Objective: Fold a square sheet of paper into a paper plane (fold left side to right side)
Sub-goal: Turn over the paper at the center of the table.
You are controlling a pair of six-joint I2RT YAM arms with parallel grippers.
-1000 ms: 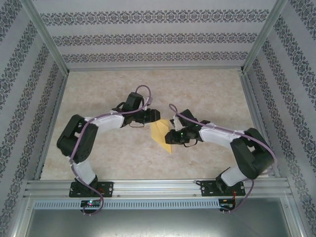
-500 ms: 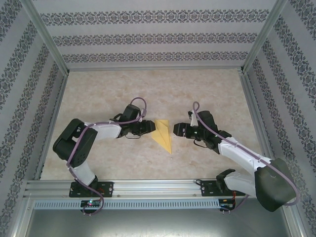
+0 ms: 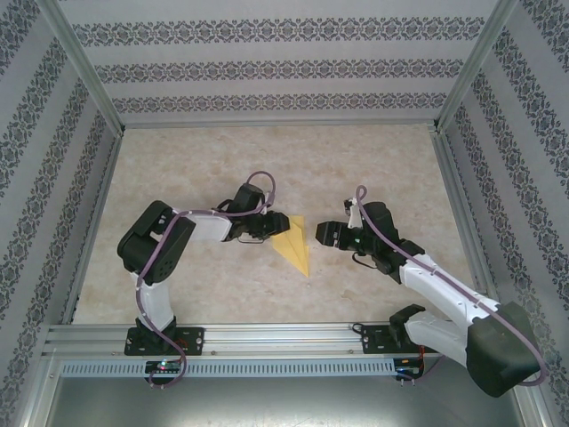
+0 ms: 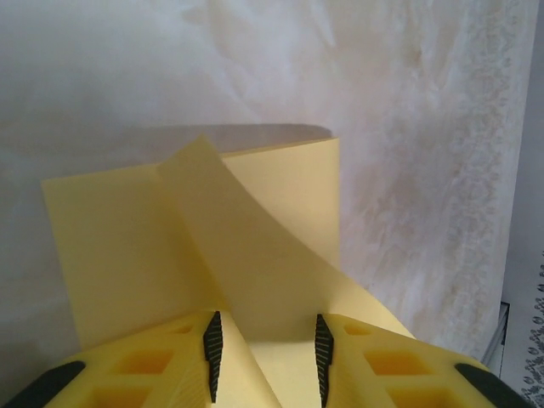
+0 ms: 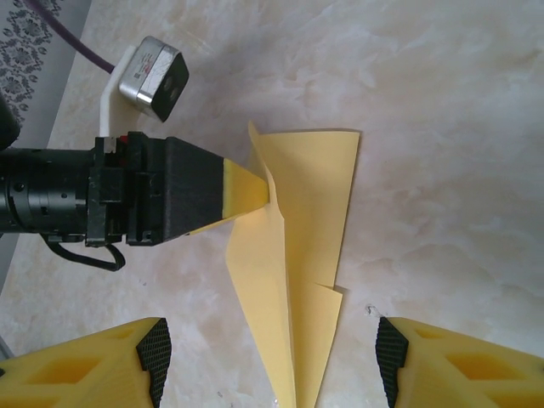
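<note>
At table centre: paper plane looked thin, light, floppy, easily creased. Left gripper stood narrow around raised flap, pinch unconfirmed; right gripper gaped wide, empty. Best hold judged: flap edge, gently.

This is a robotics lab test cell rather than a lived-in room. Bare aluminium posts frame a small booth whose walls are papered in repeating ornamental stripes. A marble-patterned table fills its floor. Two white-and-black robot arms are bolted to a slotted metal rail, trailing purple cables.
</note>
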